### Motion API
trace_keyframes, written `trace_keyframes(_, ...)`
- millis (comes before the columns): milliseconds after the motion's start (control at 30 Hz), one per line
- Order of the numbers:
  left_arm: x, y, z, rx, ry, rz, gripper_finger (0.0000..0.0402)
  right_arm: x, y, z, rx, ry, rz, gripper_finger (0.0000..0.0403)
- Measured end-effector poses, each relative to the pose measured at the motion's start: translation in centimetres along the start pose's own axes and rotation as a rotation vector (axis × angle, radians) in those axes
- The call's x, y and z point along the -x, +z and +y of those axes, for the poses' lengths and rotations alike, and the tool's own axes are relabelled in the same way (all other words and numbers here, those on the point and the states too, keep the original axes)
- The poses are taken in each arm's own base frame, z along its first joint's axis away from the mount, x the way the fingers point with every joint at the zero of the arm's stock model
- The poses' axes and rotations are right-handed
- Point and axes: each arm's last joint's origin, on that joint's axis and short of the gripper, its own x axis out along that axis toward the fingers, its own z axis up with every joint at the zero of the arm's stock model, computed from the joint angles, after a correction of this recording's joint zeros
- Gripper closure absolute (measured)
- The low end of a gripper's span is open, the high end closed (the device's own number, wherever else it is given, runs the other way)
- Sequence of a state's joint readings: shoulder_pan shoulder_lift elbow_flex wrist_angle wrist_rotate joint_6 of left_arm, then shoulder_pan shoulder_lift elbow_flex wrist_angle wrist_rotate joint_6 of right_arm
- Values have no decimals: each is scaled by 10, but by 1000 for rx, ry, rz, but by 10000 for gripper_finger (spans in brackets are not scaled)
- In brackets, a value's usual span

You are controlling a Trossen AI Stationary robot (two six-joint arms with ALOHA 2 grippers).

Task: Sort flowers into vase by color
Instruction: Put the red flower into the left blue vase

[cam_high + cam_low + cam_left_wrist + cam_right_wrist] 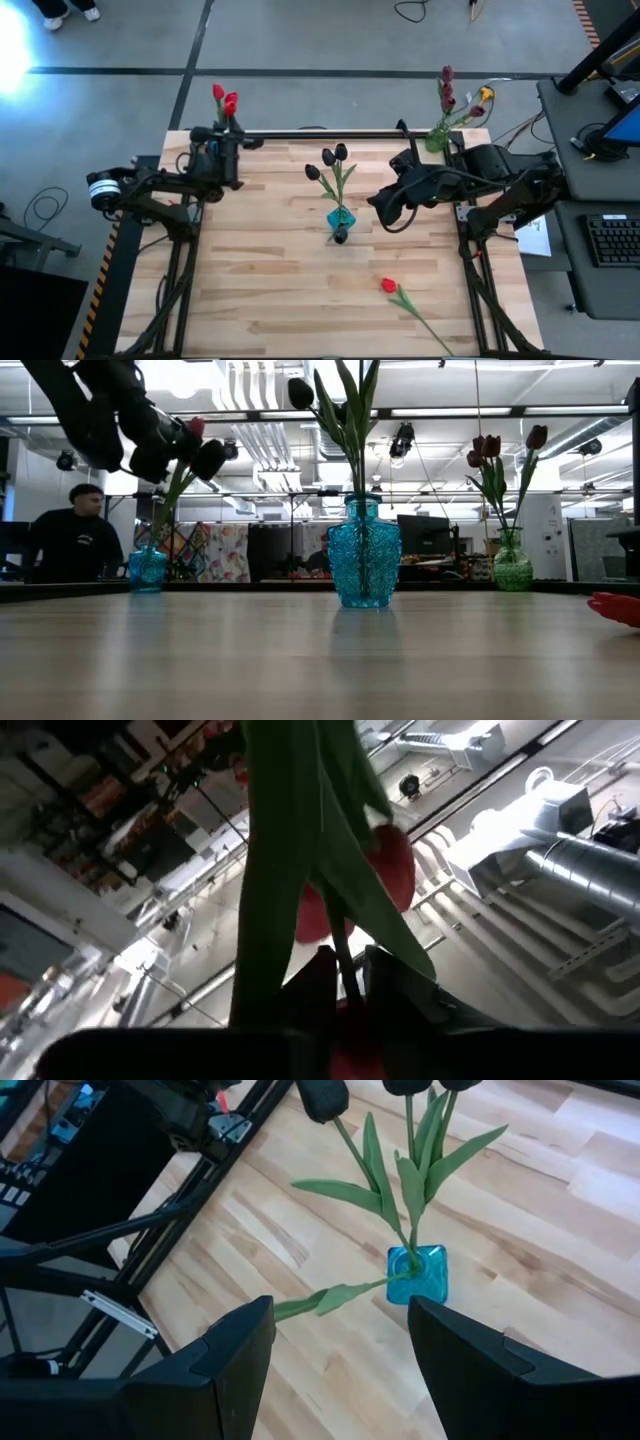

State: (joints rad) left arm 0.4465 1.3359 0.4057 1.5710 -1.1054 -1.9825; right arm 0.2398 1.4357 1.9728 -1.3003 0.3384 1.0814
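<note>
Three vases stand on the wooden table. A small blue vase point(148, 567) at the far left holds red tulips point(225, 100). A blue vase point(340, 218) in the middle holds black tulips point(333, 157). A green vase point(437, 138) at the far right holds dark maroon tulips point(447, 88). One red tulip point(390, 286) lies flat on the table at the near right. My left gripper point(228, 140) is at the far-left vase, shut on a red tulip's stem. My right gripper point(340, 1350) is open and empty, above the table just right of the middle vase point(415, 1275). My left gripper pinches the thin green stem point(345, 965) of a red tulip between its two fingers, a little below the red head point(395, 865). The fingers come from the table's near side and lie across the stem. The stem stands about upright and runs down toward the small blue vase.
A black bar point(320, 133) runs along the table's far edge between the arm bases. A person point(75, 540) sits beyond the table in the low view. Bare wood lies at the near left point(250, 300).
</note>
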Motion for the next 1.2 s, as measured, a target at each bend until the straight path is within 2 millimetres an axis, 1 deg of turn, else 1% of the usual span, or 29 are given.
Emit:
trace_keyframes(167,2,7,0,-40,-7,-39,321,0,0,0,9,-1,0,179)
trace_keyframes(367,2,9,-1,-166,-21,-79,271,0,0,0,19,-1,0,179)
trace_keyframes(500,2,10,-1,-175,-35,-121,240,0,0,0,18,-1,0,179)
trace_keyframes(633,3,13,-1,-197,-39,-143,219,0,0,0,18,-1,0,179)
trace_keyframes(900,6,20,-1,-365,-19,-150,216,0,0,0,19,-3,1,179)
trace_keyframes(1033,8,24,-1,-490,-4,-148,216,0,0,0,25,-3,1,179)
trace_keyframes(1200,12,22,2,-661,37,-53,216,0,0,0,46,-3,1,179)
